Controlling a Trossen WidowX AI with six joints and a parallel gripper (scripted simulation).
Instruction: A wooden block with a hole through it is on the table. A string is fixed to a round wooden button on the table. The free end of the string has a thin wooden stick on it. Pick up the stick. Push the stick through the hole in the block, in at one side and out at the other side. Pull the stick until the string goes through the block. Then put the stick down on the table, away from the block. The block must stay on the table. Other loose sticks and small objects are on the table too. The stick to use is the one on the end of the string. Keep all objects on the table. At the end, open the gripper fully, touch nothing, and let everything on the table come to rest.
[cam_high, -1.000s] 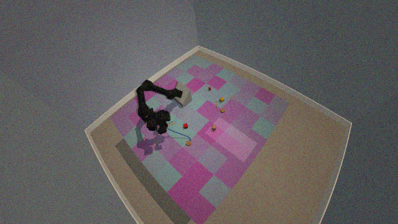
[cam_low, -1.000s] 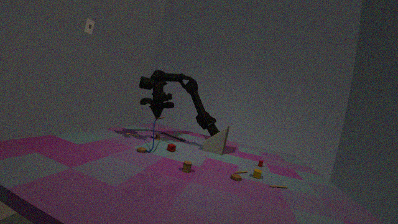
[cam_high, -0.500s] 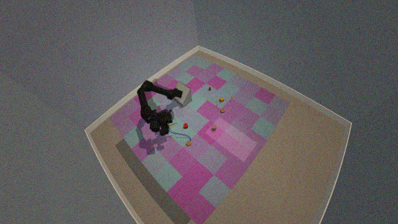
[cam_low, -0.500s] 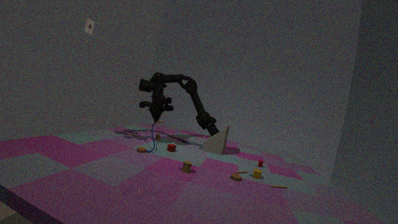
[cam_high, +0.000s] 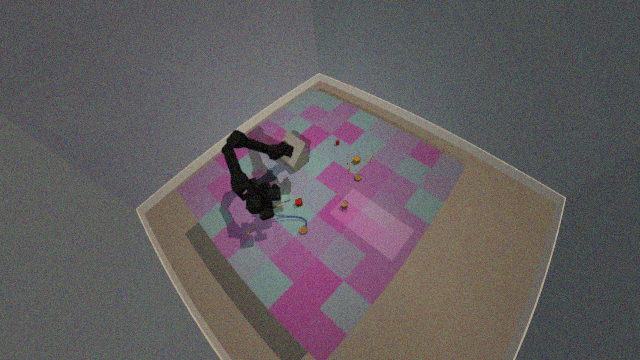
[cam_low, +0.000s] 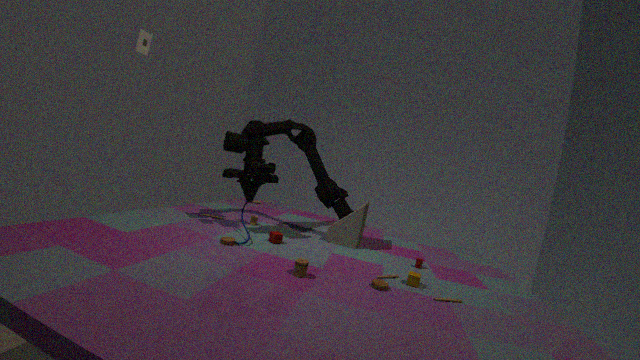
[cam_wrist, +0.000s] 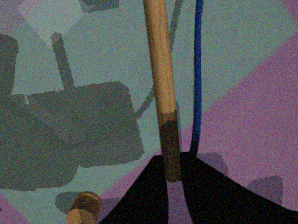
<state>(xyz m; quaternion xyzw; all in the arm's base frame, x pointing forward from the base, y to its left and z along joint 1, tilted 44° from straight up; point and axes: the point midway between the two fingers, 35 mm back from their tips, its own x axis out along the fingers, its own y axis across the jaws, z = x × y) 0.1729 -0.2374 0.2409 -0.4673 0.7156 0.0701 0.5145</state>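
Pink-and-teal patchwork covers the bench, where, in from its left edge in the top view, the claw pinches the wooden stick, probably light, stiff and best gripped near its string end, as now.

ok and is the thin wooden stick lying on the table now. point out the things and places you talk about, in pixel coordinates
No, the thin wooden stick (cam_wrist: 161, 60) is clamped in the black gripper (cam_low: 249, 201) (cam_wrist: 170, 163).
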